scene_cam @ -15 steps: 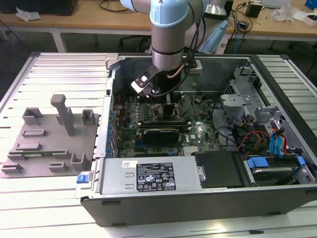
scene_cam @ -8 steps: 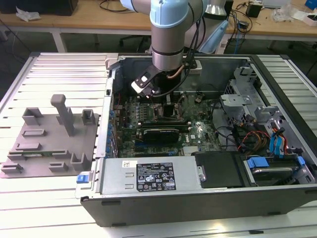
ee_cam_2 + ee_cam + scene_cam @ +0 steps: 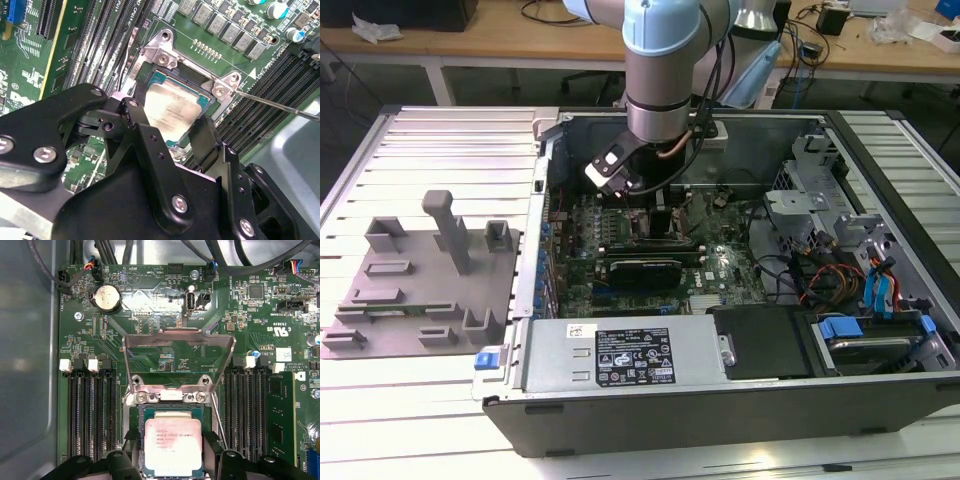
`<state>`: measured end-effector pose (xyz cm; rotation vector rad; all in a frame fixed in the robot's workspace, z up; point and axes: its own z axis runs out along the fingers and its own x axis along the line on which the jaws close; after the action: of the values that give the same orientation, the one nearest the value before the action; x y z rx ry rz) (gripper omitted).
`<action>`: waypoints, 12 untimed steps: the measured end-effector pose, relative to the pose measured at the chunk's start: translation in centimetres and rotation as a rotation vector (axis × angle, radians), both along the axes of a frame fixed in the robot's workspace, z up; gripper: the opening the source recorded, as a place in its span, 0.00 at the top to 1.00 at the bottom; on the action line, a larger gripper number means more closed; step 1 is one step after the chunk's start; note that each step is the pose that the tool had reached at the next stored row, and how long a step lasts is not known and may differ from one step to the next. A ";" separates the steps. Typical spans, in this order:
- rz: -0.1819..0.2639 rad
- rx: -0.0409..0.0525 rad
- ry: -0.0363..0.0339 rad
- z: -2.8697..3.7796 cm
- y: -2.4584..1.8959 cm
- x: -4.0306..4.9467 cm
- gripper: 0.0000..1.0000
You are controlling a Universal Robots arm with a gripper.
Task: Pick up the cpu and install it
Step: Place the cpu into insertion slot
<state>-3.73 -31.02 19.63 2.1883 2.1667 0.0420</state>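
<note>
- Exterior view: the arm point(image 3: 660, 70) drops straight down into the open computer case point(image 3: 720, 420), which lies on the slatted bench point(image 3: 430, 140) toward the exterior view's right.
- The gripper point(image 3: 635, 200) is low over the motherboard point(image 3: 720, 265), nearer the case's far wall than its near one. A long black card point(image 3: 645, 270) lies just on its near side, and the power supply point(image 3: 620, 355) runs along the near wall.
- A grey fixture plate point(image 3: 420, 290) rests on the bench outside the case wall at the exterior view's left, well apart from the gripper.
- Second wrist view: the gripper point(image 3: 167, 114) straddles the cpu point(image 3: 172, 105). A black finger point(image 3: 135, 117) sits just outside each of two opposite edges with a small gap, so the claw is part open and not closed on the chip.
- The cpu lies inside the metal surround of the socket point(image 3: 162, 50). Whether it is fully seated or just above the contacts cannot be told.
- A thin lever rod point(image 3: 275, 105) runs away from one socket corner, clear of the fingers.
- First wrist view: the cpu point(image 3: 172, 445) fills the socket opening between the tips of the gripper point(image 3: 170, 436).
- The load frame point(image 3: 179, 340) stands swung back on its hinge, leaving the opening uncovered.
- Memory slots point(image 3: 92, 410) run along both sides of the socket, close to the fingers' outer faces. The grey case wall point(image 3: 25, 365) lies beyond one bank.
</note>
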 end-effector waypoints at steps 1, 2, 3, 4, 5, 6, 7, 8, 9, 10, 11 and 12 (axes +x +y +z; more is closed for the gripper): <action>0.000 -0.0001 0.0001 0.01 0.00 0.00 0.38; 0.000 0.0000 0.0000 0.01 0.00 0.00 0.38; 0.000 0.0006 0.0001 0.01 0.00 -0.01 0.38; 0.000 0.0008 0.0001 0.01 0.00 -0.01 0.38; 0.000 0.0010 0.0001 0.02 0.00 0.00 0.38; 0.000 0.0011 0.0001 0.02 0.00 0.00 0.38; 0.000 0.0014 0.0001 0.02 0.00 0.00 0.38; 0.000 0.0017 0.0002 0.02 0.00 0.00 0.38; 0.000 0.0019 0.0001 0.02 0.00 0.00 0.38; 0.000 0.0021 0.0001 0.02 0.00 0.00 0.38; 0.000 0.0022 0.0001 0.02 0.00 0.00 0.38; 0.000 0.0025 0.0001 0.02 0.00 0.00 0.31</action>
<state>-3.74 -31.02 19.65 2.1897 2.1679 0.0446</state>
